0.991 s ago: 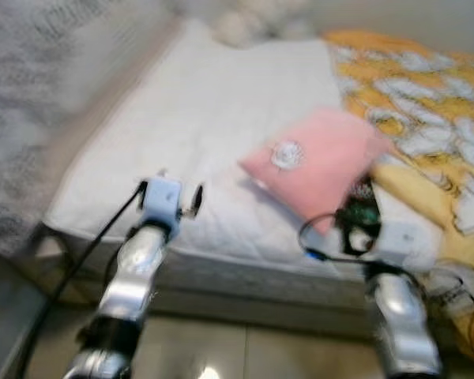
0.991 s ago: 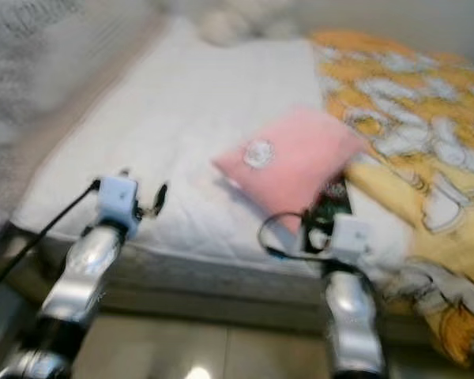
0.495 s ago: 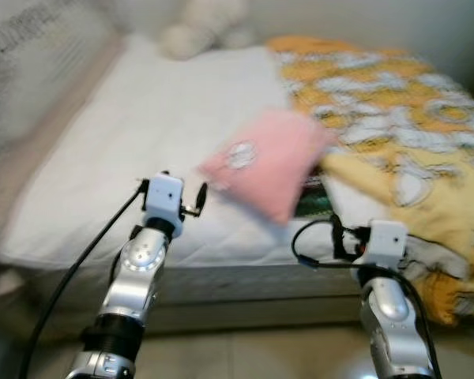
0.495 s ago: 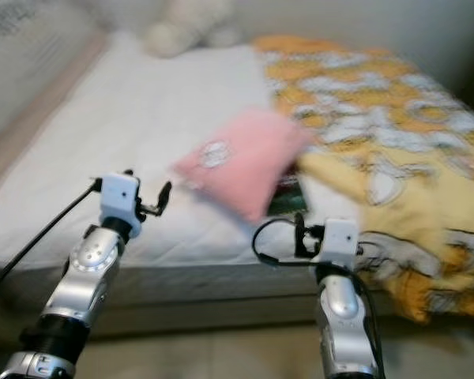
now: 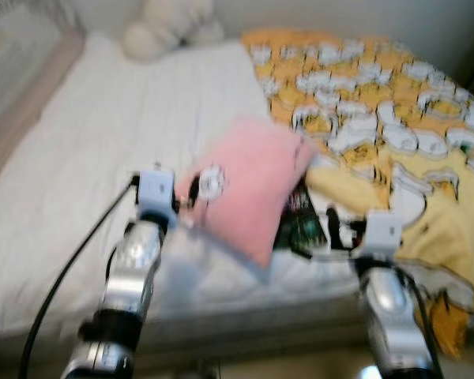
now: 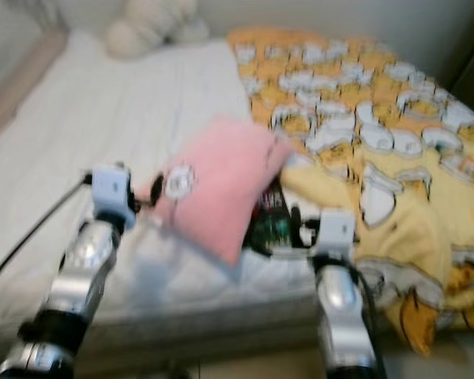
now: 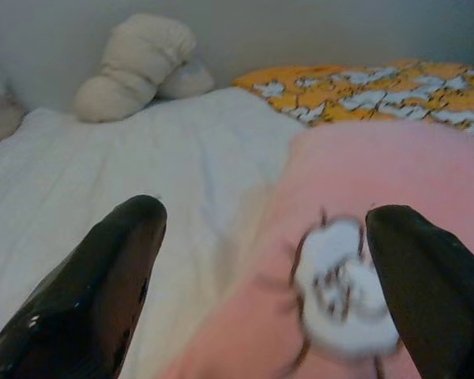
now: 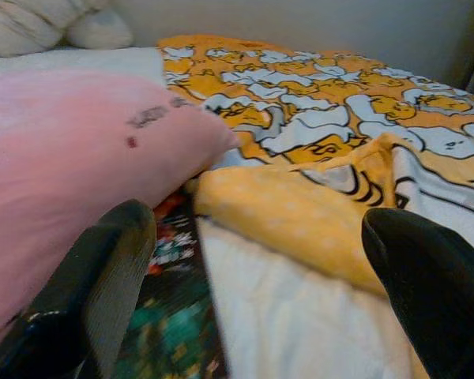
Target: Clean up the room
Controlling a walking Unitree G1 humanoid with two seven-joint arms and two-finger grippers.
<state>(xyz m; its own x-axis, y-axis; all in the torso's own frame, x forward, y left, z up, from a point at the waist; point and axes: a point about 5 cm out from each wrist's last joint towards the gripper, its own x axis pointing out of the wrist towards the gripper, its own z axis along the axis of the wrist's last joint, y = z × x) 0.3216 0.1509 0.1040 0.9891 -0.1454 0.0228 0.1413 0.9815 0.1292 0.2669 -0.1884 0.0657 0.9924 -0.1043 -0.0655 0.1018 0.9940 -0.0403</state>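
At mid-frame on the bed (image 5: 79, 142), a pink pillow (image 5: 253, 185) is flanked by the left end effector (image 5: 186, 192) and right end effector (image 5: 320, 237), both held spread, apparently for grasping.

Our two arms are silver metal with rounded, shiny segments and a dark band lower down on each. We see a pale, boxy block at each wrist: left arm (image 5: 130, 276), right arm (image 5: 391, 316). A black cable runs along our left arm down to the frame's lower edge; a shorter black cable loops beside the right wrist block. Left gripper (image 7: 261, 292) and right gripper (image 8: 261, 292) each have two long, glossy black fingers (image 7: 95, 292) with rounded tips, set wide apart. Head views are blurred, so screws or markings can't be made out.
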